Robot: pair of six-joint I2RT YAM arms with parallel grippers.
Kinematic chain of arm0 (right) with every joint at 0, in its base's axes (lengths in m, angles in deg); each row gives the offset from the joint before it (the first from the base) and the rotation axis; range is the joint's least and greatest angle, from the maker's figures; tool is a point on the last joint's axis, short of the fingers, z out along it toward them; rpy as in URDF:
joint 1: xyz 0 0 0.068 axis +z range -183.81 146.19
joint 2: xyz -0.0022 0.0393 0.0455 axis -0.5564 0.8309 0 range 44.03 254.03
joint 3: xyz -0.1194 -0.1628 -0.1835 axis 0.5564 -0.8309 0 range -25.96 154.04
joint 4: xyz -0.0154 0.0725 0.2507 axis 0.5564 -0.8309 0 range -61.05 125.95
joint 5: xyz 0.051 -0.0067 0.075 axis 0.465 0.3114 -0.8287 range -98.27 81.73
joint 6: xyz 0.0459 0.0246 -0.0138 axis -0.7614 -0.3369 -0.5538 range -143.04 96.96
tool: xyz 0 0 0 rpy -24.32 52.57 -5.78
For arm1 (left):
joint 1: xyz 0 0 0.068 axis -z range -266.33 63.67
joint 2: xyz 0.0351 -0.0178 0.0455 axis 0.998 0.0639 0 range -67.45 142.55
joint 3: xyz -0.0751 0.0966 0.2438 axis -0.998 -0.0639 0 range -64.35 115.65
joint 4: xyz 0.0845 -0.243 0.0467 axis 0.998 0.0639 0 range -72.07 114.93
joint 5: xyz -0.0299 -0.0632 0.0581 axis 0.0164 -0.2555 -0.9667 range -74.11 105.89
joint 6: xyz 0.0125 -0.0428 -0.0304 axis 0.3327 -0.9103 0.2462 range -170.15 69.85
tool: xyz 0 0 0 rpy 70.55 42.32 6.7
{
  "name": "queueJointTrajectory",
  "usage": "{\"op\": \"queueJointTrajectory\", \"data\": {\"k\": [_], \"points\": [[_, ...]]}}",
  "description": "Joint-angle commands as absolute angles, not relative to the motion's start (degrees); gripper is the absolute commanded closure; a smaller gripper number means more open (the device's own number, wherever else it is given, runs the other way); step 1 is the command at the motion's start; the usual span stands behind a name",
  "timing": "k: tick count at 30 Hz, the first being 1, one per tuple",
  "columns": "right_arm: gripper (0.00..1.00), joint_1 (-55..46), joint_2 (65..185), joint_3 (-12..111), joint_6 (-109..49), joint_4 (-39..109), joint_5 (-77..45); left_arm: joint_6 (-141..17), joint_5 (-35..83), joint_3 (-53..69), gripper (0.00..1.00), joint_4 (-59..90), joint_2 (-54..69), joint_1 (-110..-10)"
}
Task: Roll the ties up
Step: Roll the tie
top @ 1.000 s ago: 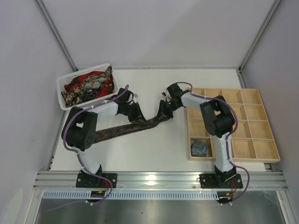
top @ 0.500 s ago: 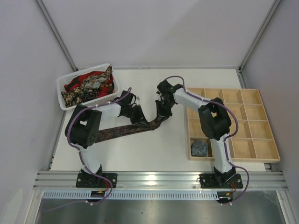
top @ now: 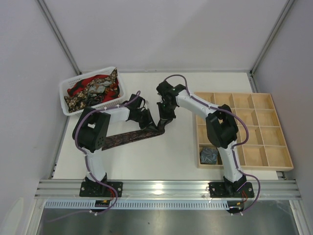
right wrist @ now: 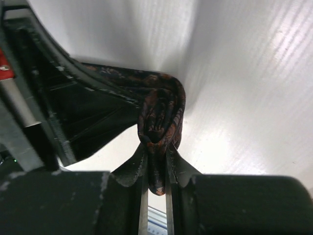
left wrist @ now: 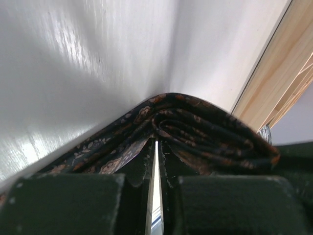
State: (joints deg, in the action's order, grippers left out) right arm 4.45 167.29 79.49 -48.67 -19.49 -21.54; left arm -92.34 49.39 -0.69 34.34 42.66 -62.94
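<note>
Overhead, the dark tie lies slanted across the tabletop, its far end folded between the arms. Only the wrist views show left jaws and right jaws clenched on it.

A basket sat at the worktop's far left corner, with ties heaped in it. A tray lay along the right edge, a coil in its near left corner compartment. One tie ran from the left side to the middle, its end raised between the left tool and the right tool.
</note>
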Motion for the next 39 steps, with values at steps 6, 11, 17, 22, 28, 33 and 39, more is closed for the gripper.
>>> {"op": "queueJointTrajectory", "data": {"k": [6, 11, 17, 22, 28, 33, 39], "points": [[1.0, 8.29, 173.66, 85.13, -52.83, -21.09, -17.41, -91.98, 45.52, 3.42, 0.96, 38.15, 43.65, -62.6], [1.0, 9.43, 175.51, 84.96, -54.33, -19.86, -12.93, -90.93, 43.58, 2.54, 0.92, 41.83, 42.07, -62.96], [1.0, 9.87, 177.18, 84.96, -55.3, -19.16, -12.48, -89.52, 39.89, -0.26, 0.86, 44.83, 36.81, -63.83], [0.9, 9.87, 178.76, 86.89, -54.42, -19.95, -14.5, -87.85, 39.8, -3.87, 0.84, 46.23, 31.62, -66.11], [0.59, 9.96, 177.54, 87.07, -51.88, -19.68, -17.75, -86.53, 40.15, -6.86, 0.84, 47.38, 27.3, -69.8], [0.46, 9.87, 174.99, 85.84, -50.64, -18.72, -21.53, -86.27, 40.76, -6.96, 0.85, 48.08, 25.45, -72.27], [0.43, 8.38, 172.0, 81.46, -50.72, -12.84, -28.03, -86.88, 43.83, -4.93, 0.85, 47.56, 25.72, -72.98]]}}
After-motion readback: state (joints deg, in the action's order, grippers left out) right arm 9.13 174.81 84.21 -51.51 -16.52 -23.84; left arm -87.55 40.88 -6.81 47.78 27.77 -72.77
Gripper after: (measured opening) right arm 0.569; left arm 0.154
